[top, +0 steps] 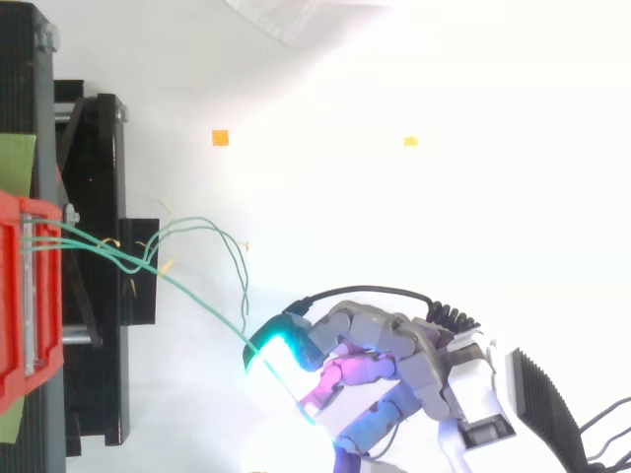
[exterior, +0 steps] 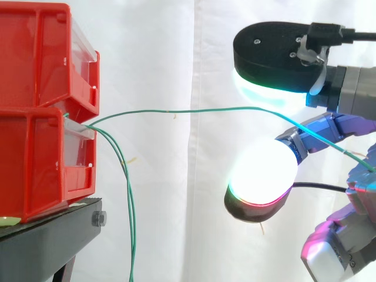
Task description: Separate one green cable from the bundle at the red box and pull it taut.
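Hand [exterior: 329,244] at 4 o'clock pinching one green cable [exterior: 194,110], judged thin, light, limp, slippery; best gripped well clear of red box [exterior: 35,153] at 9 o'clock.

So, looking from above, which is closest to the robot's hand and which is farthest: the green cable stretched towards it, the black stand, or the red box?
1. The green cable: it runs right into the hand, caught in its fingers.
2. The black stand: off to the left.
3. The red box: at the far left edge.
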Robot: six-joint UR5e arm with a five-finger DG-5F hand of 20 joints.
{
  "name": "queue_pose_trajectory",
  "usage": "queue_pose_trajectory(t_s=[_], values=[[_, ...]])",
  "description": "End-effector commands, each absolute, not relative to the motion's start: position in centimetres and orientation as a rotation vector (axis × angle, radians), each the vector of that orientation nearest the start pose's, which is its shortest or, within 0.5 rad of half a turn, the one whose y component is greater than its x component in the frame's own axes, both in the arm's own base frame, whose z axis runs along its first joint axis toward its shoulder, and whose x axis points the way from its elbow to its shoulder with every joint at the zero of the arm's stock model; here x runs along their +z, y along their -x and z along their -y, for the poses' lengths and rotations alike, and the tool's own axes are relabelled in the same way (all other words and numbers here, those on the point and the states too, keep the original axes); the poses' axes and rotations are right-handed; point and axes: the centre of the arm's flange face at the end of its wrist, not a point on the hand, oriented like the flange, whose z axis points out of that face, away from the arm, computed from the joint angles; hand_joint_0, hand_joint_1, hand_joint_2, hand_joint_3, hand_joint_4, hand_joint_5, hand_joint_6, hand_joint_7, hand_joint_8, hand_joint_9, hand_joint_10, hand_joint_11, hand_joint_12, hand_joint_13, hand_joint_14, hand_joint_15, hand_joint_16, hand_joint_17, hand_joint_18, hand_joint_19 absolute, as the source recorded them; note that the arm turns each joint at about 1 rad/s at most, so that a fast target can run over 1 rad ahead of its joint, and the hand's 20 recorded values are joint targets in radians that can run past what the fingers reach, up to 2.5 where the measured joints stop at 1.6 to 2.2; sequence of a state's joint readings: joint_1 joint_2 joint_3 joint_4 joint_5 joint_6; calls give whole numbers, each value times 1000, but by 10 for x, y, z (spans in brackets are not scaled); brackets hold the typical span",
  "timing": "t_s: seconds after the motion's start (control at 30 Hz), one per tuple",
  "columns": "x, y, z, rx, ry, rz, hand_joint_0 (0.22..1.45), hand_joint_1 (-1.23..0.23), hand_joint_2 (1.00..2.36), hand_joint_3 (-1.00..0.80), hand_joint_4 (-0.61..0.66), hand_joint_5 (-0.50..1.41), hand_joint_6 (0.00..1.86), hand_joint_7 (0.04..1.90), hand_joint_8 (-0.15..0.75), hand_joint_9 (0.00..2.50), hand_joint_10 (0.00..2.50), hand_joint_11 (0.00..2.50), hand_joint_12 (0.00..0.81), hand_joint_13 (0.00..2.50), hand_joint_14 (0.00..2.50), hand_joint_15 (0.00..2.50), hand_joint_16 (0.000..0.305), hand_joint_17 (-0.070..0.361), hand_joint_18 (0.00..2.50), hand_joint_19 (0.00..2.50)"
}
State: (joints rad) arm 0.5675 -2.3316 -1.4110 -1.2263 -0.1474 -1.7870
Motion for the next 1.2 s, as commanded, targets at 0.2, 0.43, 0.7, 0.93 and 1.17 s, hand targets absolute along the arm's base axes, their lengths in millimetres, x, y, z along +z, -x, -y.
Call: queue_pose_trajectory(t_s=[0.2, 0.43, 0.7, 0.93, 1.17], values=[[243, -728, -189, 111, -1236, -732, 495, -573, 1000, -500, 48, 21, 830, 983, 264, 1856, 32, 954, 369, 1246, 21, 721, 52, 117, 846, 680], [256, -725, -187, 97, -1228, -750, 463, -507, 1000, -500, 53, 25, 824, 991, 276, 1872, 30, 939, 382, 1262, 22, 710, 55, 123, 874, 665], [262, -723, -186, 135, -1280, -723, 457, -492, 1000, -500, 52, 26, 823, 996, 275, 1879, 30, 949, 383, 1265, 22, 706, 55, 125, 881, 664], [266, -720, -183, 143, -1393, -721, 461, -503, 1000, -500, 52, 26, 824, 993, 272, 1877, 29, 926, 384, 1265, 20, 711, 55, 124, 877, 664], [276, -717, -180, 141, -1412, -721, 464, -511, 1000, -500, 51, 25, 825, 985, 268, 1876, 30, 937, 381, 1264, 23, 720, 55, 123, 874, 668]])
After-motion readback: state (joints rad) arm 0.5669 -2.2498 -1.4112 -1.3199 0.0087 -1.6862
